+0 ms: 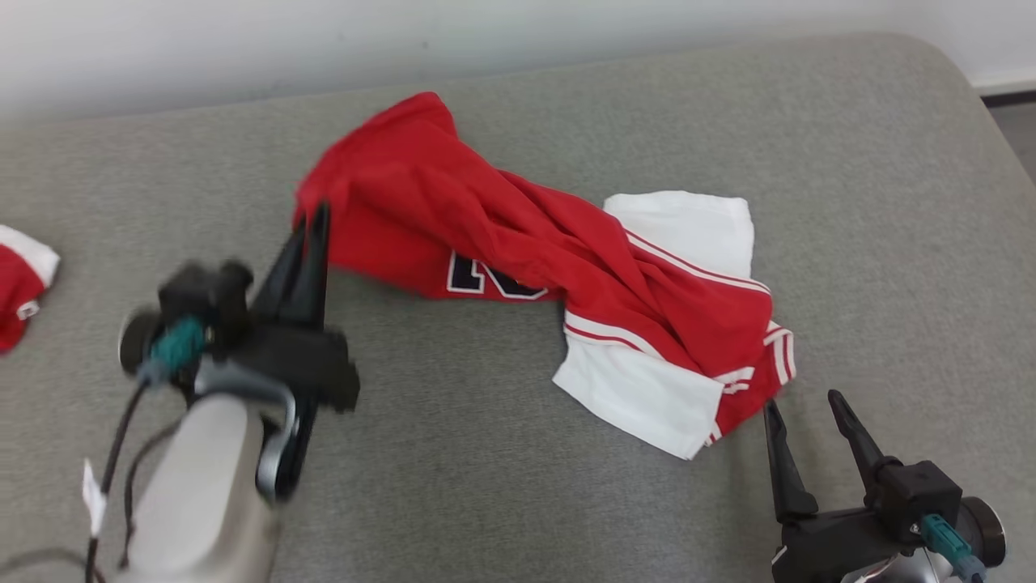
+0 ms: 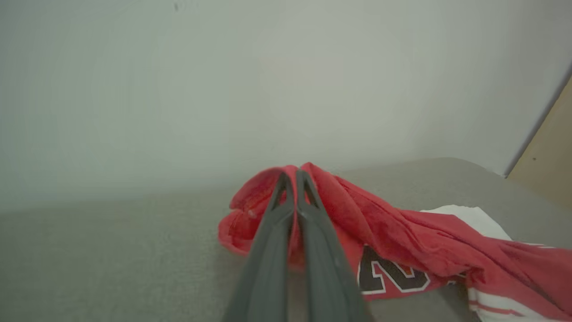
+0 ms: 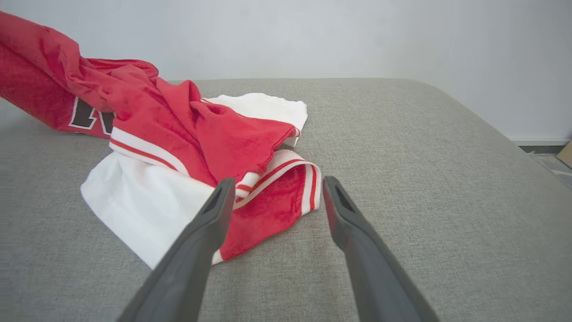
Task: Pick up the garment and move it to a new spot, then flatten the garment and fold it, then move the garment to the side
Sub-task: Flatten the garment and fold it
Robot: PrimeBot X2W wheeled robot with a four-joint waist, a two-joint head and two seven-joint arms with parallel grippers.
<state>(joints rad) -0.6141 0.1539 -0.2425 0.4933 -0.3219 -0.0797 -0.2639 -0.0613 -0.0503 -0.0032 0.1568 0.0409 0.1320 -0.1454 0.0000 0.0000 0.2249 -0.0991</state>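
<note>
The garment (image 1: pixel 502 235) is a red jersey with white sleeves, striped trim and dark lettering, lying crumpled across the middle of the grey padded surface (image 1: pixel 486 470). My left gripper (image 1: pixel 316 217) is shut on the garment's red left end, which is raised off the surface. In the left wrist view the fingers (image 2: pixel 286 210) press together with red cloth (image 2: pixel 402 237) bunched around their tips. My right gripper (image 1: pixel 801 402) stands open just in front of the garment's lower right corner, apart from it. In the right wrist view its jaws (image 3: pixel 277 183) frame the striped hem (image 3: pixel 286 170).
Another red and white piece of cloth (image 1: pixel 20 283) lies at the surface's far left edge. A pale wall (image 1: pixel 243 40) runs behind the surface. The surface's rounded right edge (image 1: pixel 991 113) drops to the floor.
</note>
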